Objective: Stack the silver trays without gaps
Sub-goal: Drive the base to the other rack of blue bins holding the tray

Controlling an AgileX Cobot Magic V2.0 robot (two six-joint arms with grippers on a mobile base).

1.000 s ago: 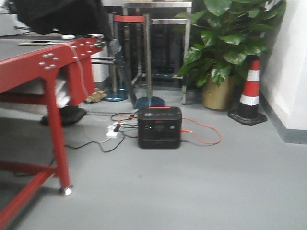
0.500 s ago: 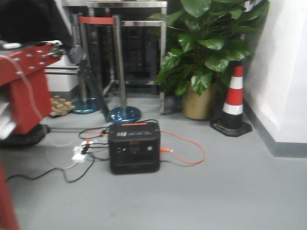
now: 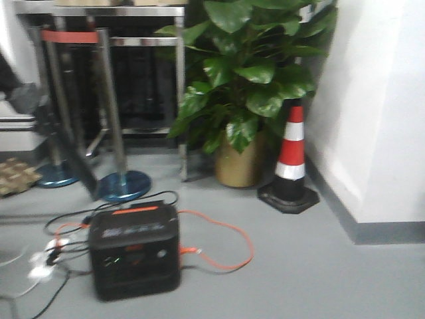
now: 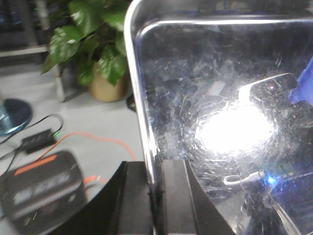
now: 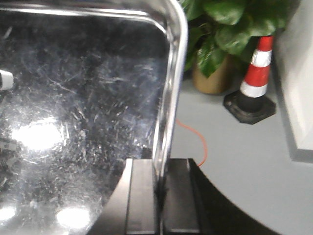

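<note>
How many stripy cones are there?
1. The cone stands on the floor by the wall, right of the plant pot. The tray blocks much of both wrist views, so more could be hidden.

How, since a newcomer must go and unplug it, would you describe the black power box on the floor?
Find the big potted plant by the white wall, beside the striped cone. On the grey floor in front, left of the plant, sits the black power box. Only it is a squat black block with an orange top strip and orange cable.
</note>
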